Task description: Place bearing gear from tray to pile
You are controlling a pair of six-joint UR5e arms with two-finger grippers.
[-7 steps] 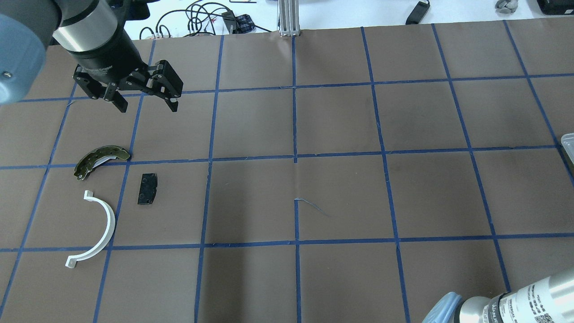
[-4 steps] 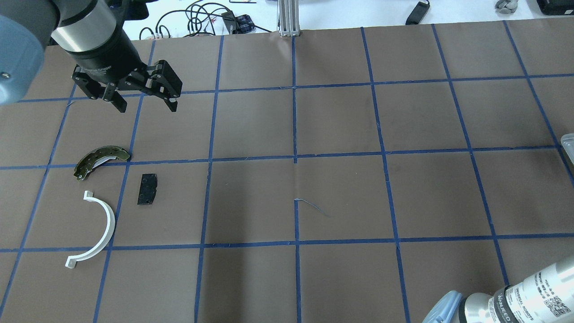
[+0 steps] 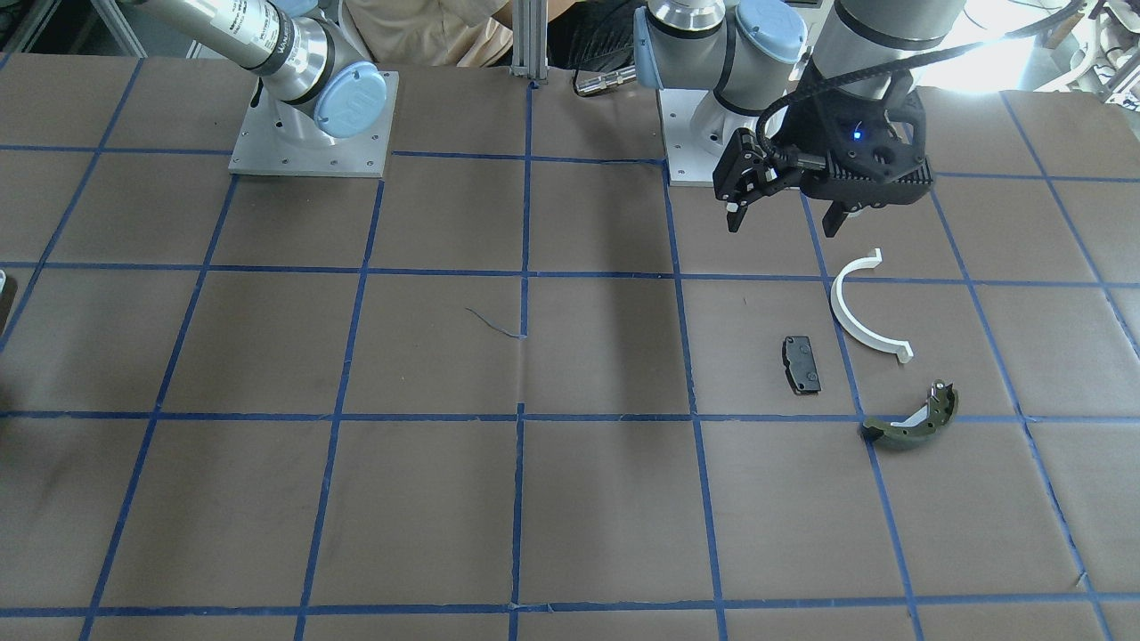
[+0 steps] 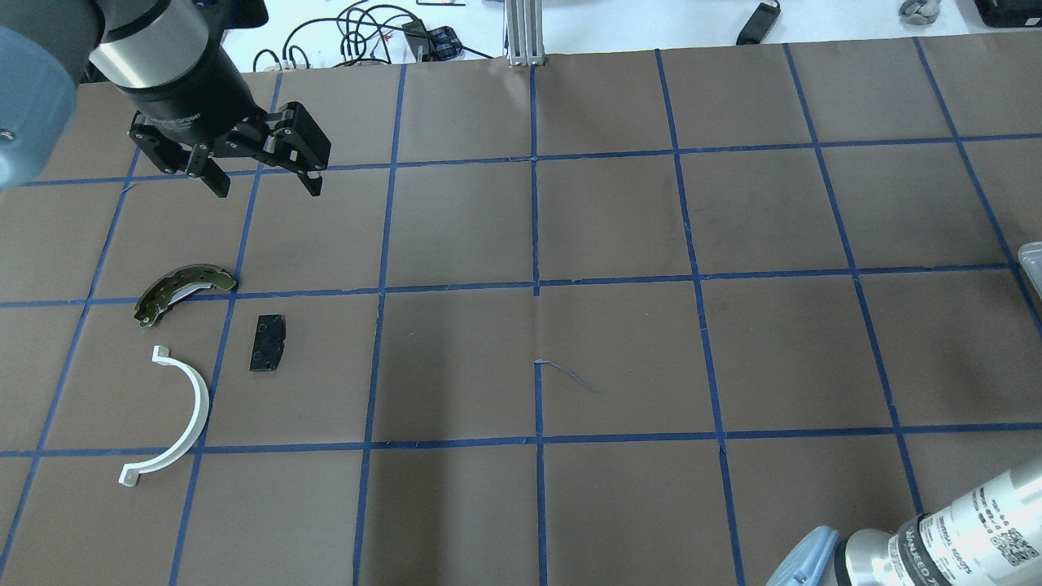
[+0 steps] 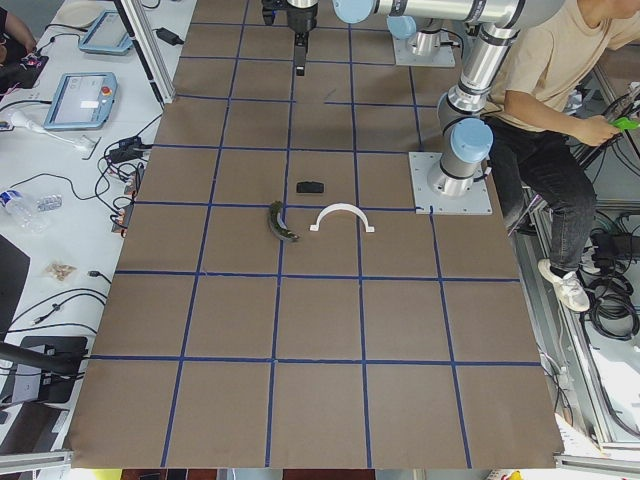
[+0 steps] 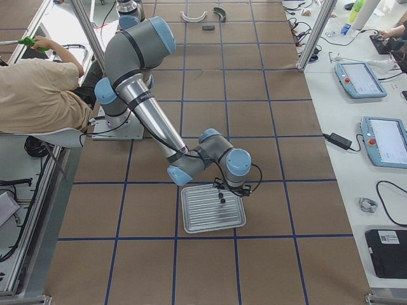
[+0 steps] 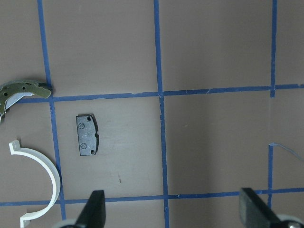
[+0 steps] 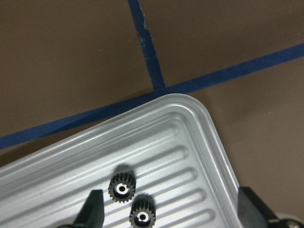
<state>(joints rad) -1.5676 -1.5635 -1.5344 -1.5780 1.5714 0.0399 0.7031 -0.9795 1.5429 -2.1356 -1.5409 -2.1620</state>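
Two small dark bearing gears (image 8: 121,187) lie side by side in the ribbed metal tray (image 8: 190,128). My right gripper (image 8: 172,213) is open and hovers just above them; it also shows over the tray (image 6: 213,208) in the exterior right view. The pile lies on the left side of the table: a white arc (image 4: 198,407), a black pad (image 4: 268,343) and an olive brake shoe (image 4: 183,290). My left gripper (image 4: 266,189) is open and empty, hanging above the table beyond the pile, and its wrist view shows the pad (image 7: 87,134).
The table is covered in brown paper with a blue tape grid. One corner of the tray (image 4: 1032,260) shows at the overhead view's right edge. Cables and devices lie past the far edge. A seated person (image 5: 560,70) is behind the robot bases.
My left gripper has stayed in place, still open. The right arm's wrist section has shifted a little to the right in the overhead view.
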